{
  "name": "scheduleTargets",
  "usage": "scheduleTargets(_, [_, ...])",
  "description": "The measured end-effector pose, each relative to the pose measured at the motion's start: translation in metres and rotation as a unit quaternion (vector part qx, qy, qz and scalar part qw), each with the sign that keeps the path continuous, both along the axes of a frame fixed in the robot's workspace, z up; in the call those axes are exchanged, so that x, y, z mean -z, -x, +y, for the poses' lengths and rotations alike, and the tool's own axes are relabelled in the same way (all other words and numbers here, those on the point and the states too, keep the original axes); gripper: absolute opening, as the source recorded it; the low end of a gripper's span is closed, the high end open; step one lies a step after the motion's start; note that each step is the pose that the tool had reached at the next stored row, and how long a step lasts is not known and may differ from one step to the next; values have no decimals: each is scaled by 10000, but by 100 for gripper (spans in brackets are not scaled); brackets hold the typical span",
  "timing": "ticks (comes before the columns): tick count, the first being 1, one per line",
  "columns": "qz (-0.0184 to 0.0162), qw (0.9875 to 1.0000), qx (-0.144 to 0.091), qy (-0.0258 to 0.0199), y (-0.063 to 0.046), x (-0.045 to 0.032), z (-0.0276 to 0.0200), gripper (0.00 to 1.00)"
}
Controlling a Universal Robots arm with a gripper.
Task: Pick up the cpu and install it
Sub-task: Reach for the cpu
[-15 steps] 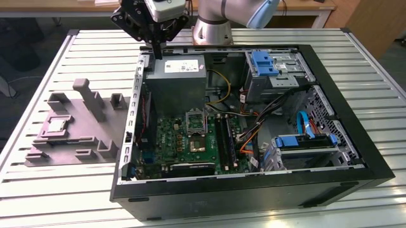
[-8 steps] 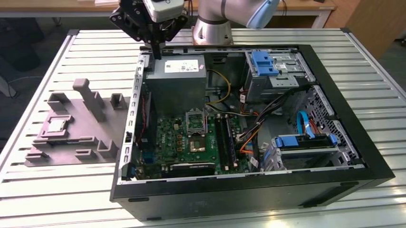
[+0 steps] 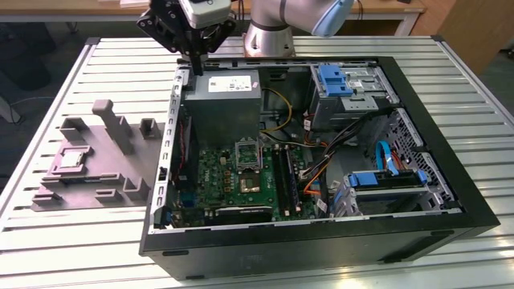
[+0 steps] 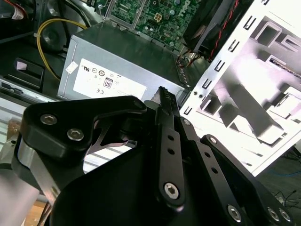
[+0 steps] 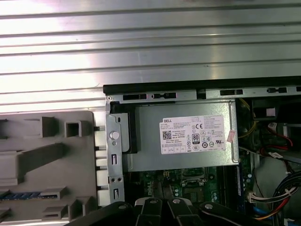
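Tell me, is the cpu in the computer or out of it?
Out: the cpu lies on the grey fixture beside the computer case, on the exterior view's left.

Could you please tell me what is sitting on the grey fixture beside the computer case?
The cpu lies flat in a square recess of the grey fixture, pale top up; the recess floor beneath it is covered.

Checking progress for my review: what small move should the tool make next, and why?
Probably travel toward the exterior view's left: the tool hangs empty over the rim of the case, while the cpu lies on the grey fixture outside it.
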State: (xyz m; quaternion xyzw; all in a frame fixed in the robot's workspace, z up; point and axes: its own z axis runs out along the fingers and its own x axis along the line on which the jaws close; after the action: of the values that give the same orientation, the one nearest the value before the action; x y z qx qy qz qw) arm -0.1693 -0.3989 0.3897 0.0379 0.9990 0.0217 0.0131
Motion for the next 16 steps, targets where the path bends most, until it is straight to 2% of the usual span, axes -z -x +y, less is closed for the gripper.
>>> scheduleTargets(16, [0, 10000, 0, 0, 48, 7, 0, 11])
